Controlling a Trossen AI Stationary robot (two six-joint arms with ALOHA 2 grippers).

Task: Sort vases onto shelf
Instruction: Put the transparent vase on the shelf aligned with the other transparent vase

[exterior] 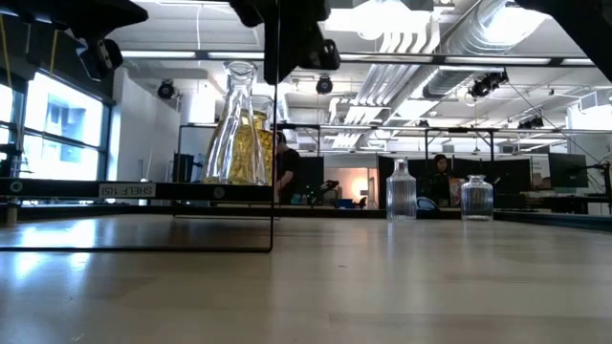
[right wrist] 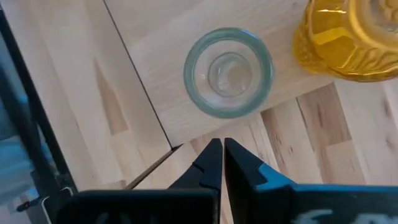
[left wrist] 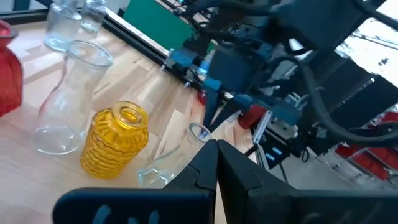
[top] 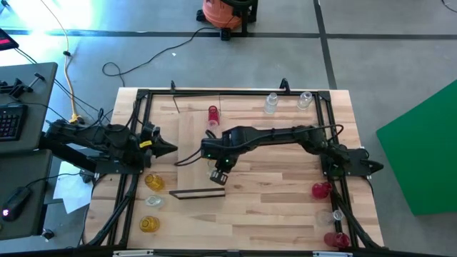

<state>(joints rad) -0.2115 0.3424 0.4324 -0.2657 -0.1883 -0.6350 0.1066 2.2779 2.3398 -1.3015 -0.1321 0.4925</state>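
— Where is the right tool (right wrist: 217,152) just now?

— Over the middle of the desk (top: 285,214), at the near edge of the shelf (top: 191,139). Its jaws are pressed together with nothing between them.

— And the vase it hangs over?

— A clear vase (right wrist: 228,72) stands upright on the shelf just ahead of the fingertips, apart from them, with a ribbed amber vase (right wrist: 348,37) close beside it (both show side by side in the low view too).

— The left tool (top: 168,148)?

— At the shelf's left edge, closed and empty.

— Other vases?

— A red vase (top: 213,114) stands at the shelf's far end. Two clear ones (top: 271,103) stand by the desk's far edge, amber ones (top: 154,181) at the near left, red ones (top: 320,190) at the near right.
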